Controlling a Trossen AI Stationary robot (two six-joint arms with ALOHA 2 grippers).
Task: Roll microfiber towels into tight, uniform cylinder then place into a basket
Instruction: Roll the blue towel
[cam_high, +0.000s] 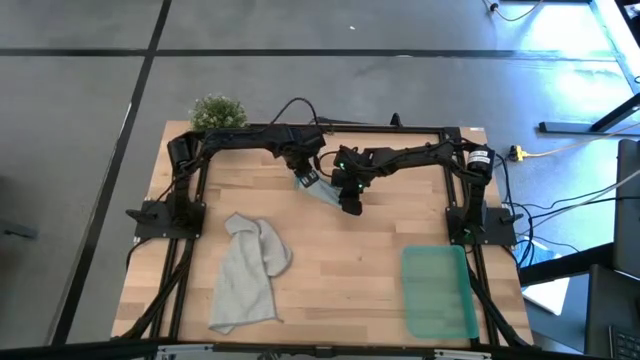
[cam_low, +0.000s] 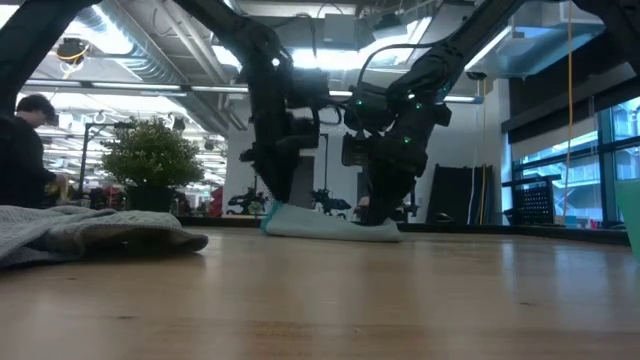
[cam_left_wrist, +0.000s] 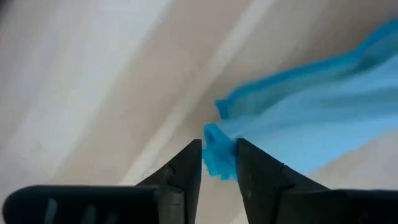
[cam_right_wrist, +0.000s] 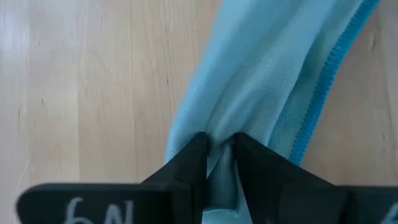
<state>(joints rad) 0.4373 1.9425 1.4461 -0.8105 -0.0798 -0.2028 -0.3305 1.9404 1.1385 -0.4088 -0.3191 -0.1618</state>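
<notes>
Both arms reach inward over the table's far middle. The left gripper (cam_left_wrist: 219, 163) points down, fingers slightly parted; the right gripper (cam_right_wrist: 220, 155) beside it is pinched on pale blue cloth.

Bright ceiling glare behind backlit arms, blurred left wrist close-up

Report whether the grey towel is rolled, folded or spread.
Neither rolled nor spread flat: the grey towel lies loosely crumpled on the table, bunched at its far end, with no end effector near it.
</notes>
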